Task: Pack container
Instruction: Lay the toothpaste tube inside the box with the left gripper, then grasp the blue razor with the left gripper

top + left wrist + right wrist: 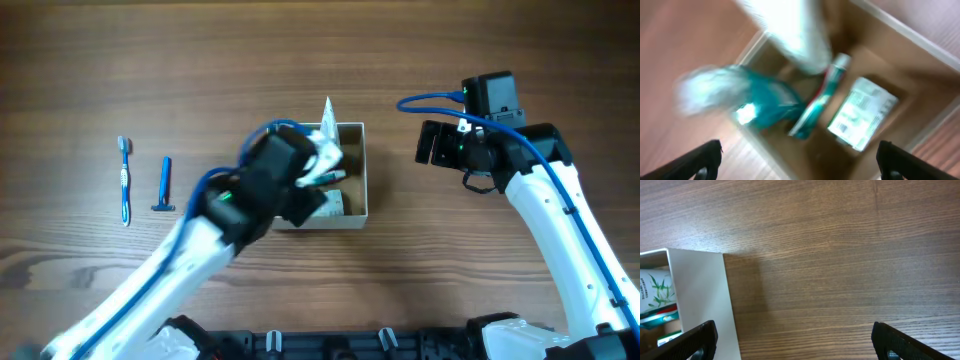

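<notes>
**Item:** square, shallow, open-topped container (365,172) with thin white walls and a tan card interior.

**Location:** centre of the brown wood-grain tabletop (300,50). The left arm hangs over its left half, and the right arm stands off to its right.

**Contents seen:**
- a teal, red and white toothpaste tube (816,106), lying diagonally
- a flat white-and-green packet (862,114) beside the tube
- a teal bottle (757,102), blurred
- a white standing tube above the bottle, blurred in the left wrist view

**Outside the container:** a blue-and-white toothbrush (124,180) and a blue razor (163,185), side by side, well apart to the left.

**Handling:**
- Judged light and thin-walled; it would likely dent or fold if squeezed hard.
- An off-centre push would probably slide or turn it on the smooth wood.
- The best hold is likely a pinch over one upright wall near a corner, where the card is stiffest, or a brace against the outer face of the right wall.
- The goods inside look small, light and not fragile.

**Markings:**
- Green bamboo-leaf artwork shows on the white standing tube in the right wrist view.
- The packet's fine print and the tube's lettering are too small or too blurred to read.
- No brand is legible.

**Left hand** (800,162): released. The fingers are spread wide over the container mouth, with nothing between the tips.

**Right hand** (800,341): released. The fingers are wide apart over bare wood, just beside the right wall and gripping nothing.
</notes>
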Robot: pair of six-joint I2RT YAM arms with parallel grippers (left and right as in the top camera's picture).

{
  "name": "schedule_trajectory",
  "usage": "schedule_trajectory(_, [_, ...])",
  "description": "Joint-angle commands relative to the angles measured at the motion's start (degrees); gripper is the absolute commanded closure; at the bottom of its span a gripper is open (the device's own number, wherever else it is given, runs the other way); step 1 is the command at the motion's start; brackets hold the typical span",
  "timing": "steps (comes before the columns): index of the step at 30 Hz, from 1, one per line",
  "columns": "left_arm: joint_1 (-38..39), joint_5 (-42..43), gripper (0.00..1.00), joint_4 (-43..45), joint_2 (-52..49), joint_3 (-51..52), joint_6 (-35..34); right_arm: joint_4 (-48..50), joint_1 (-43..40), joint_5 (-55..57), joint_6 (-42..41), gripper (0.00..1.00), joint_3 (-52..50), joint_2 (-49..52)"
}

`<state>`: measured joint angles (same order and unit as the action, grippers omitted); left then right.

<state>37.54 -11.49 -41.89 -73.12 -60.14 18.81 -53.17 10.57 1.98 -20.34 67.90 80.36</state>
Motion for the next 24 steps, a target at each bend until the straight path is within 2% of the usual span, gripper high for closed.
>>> schedule_trajectory(1, [-12.85,-5.88,0.0,-3.69,7.37,-0.2,-10.86,0.0,0.07,1.16,-0.66,0.0,-0.15,0.17])
schedule_trajectory(4, [-29.68,2.6,0.0,-3.34,3.93,0.28,-12.55,-0.02,0.07,1.14,-0.68,0.0,-0.15,0.17])
schedule_trajectory(6, [-40.28,3.78,0.0,-2.71,-3.87,0.28,-17.75,-0.33,0.07,1.14,-0.66,0.0,-0.15,0.17])
schedule_trajectory(7, [-42.91,3.8,0.0,-2.08,-7.28,0.28,-18.82,-0.46,0.07,1.14,-0.66,0.0,-0.15,0.17])
schedule_trajectory(9, [-46.38,4.44,0.0,0.31,-15.08,0.28,-19.28,-0.55,0.07,1.16,-0.61,0.0,-0.15,0.17])
schedule_trajectory(13, [-48.43,4.44,0.0,5.16,-28.87,0.28,-19.23,-0.68,0.07,1.14,-0.61,0.0,-0.15,0.17])
schedule_trajectory(18, [-48.43,11.98,0.03,8.57,-34.53,0.28,-14.53,-0.7,0.07,1.16,-0.61,0.0,-0.15,0.17])
schedule_trajectory(19, [-48.43,11.98,0.09,8.72,-34.64,0.28,-14.53,-0.7,0.07,1.16,-0.61,0.0,-0.15,0.17])
schedule_trajectory(22, [-48.43,12.13,0.44,7.48,-34.67,0.28,-14.58,-0.68,0.07,1.18,-0.61,0.0,-0.15,0.17])
schedule_trajectory(24, [-48.43,12.11,0.56,6.45,-34.67,0.28,-14.58,-0.68,0.07,1.16,-0.63,0.0,-0.15,0.17])
